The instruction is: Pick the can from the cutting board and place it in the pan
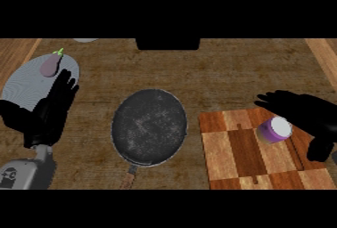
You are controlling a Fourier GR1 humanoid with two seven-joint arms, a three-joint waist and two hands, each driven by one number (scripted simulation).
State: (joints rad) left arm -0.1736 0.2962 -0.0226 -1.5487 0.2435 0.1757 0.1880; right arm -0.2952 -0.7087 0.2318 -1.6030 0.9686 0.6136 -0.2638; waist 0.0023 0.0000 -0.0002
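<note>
Can on cutting board, right hand just beside

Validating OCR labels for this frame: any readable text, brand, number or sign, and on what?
No text can be read.
On the can: purple side, white top, no lettering shows.
On the left forearm: a small dark mark, too blurred to read.
On the pan, cutting board and plate: no markings.

Can on cutting board, pan alongside
Purple, white-lidded can sits toward the chequered wooden board's far side; the dark speckled pan lies just left, handle pointing toward the near edge
</note>
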